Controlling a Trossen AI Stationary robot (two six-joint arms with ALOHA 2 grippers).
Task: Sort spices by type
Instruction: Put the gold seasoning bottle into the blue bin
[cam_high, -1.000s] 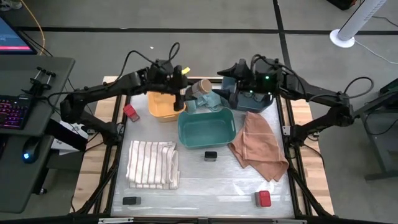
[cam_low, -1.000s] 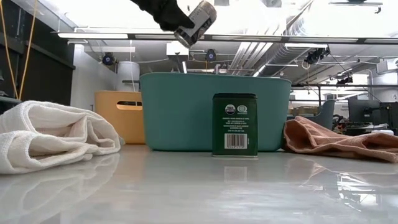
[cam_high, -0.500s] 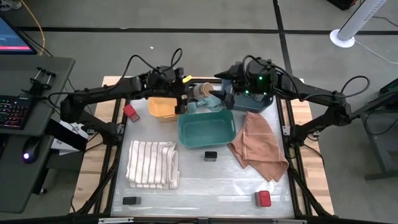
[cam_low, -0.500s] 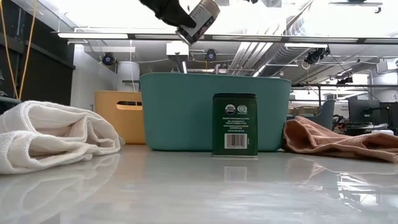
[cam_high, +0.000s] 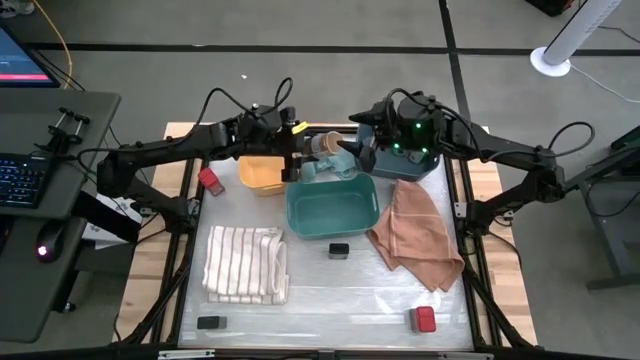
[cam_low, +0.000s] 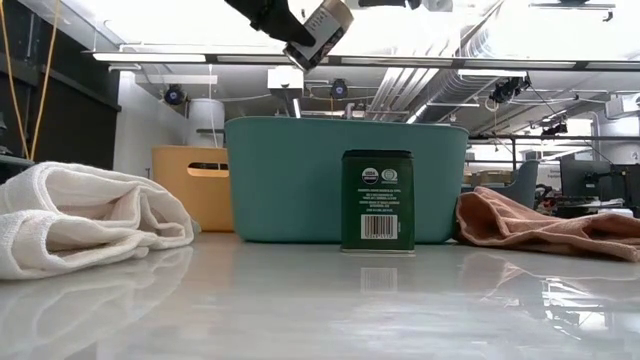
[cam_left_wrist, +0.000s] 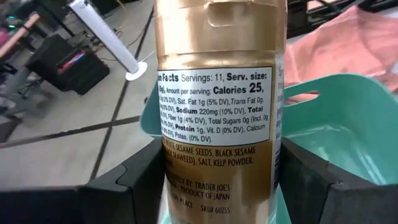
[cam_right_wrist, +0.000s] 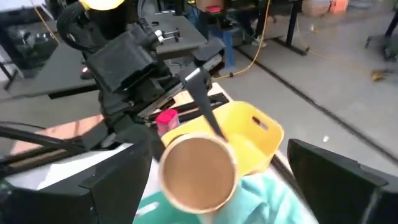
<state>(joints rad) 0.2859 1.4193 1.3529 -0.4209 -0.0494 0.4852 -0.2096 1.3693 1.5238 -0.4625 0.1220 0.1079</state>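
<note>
A round jar with a gold label and tan lid (cam_high: 322, 146) is held in the air over the far rim of the teal bin (cam_high: 300, 215) by my left gripper (cam_high: 296, 152), which is shut on it. It also shows in the low view (cam_low: 325, 22) and the left wrist view (cam_left_wrist: 217, 93). My right gripper (cam_high: 352, 155) is open. Its fingers stand on either side of the jar's lid (cam_right_wrist: 199, 174) without touching it. A dark green tin (cam_high: 339, 250) stands upright on its base near the teal bin. My left gripper pinches the jar's body (cam_left_wrist: 186, 180) between its two fingers (cam_left_wrist: 140, 183), at the end away from the lid. The fingers come from the table's left and lie along the jar. The jar is lifted clear and tilted, its lid end toward my right gripper.
A yellow bin (cam_high: 258, 175) and a blue-grey bin (cam_high: 410, 168) stand at the back. A striped cloth (cam_high: 245, 263) and a pink cloth (cam_high: 415, 235) lie on the table. Red-topped jars (cam_high: 211, 180) (cam_high: 424, 319) and a black tin (cam_high: 210, 322) lie apart.
My right gripper has barely moved and is still by the jar's lid end. My left gripper has raised the jar a little; the jar keeps its tilt.
</note>
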